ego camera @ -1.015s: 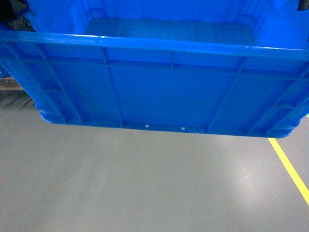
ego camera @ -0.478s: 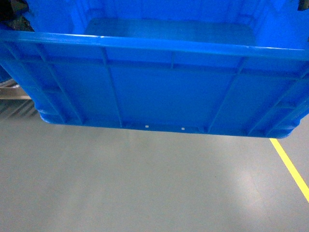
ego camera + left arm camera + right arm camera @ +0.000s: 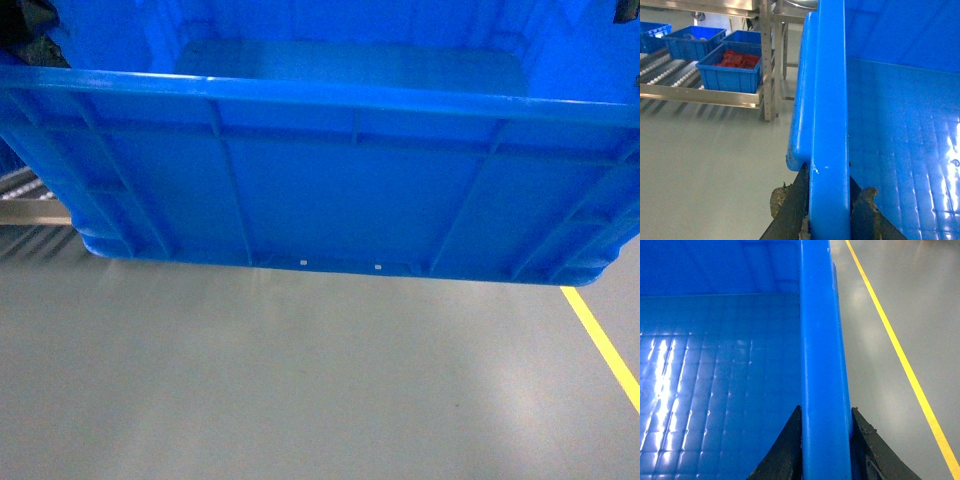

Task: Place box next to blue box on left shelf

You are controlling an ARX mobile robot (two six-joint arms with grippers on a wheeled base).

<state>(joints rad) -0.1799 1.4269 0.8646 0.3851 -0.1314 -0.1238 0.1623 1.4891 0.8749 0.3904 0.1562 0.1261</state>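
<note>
the left gripper has its two dark, scuffed fingers closed onto the thick rim of the blue crate, one finger on the outer face of the wall and one on the inner, with the rim wedged tight between them; the right gripper does the same on the opposite end wall, its black fingers pinching the rim from both sides (only the finger roots show in each wrist view, low in the frame); the crate hangs between the two arms above the grey floor, its ribbed long side facing the head camera and its grid-patterned bottom bare inside; a yellow floor line runs along the floor just beyond the crate's right end; to the left of the crate stands the left shelf, a stainless-steel rack with a flat silvery front rail and rows of small white rollers, well apart from the held crate; on its roller deck sits a smaller blue box holding red items, with further blue bins behind and beside it; a metal upright of the rack rises just right of that box; in the head view only a corner of the rack's rail peeks out past the crate's lower left edge.
</note>
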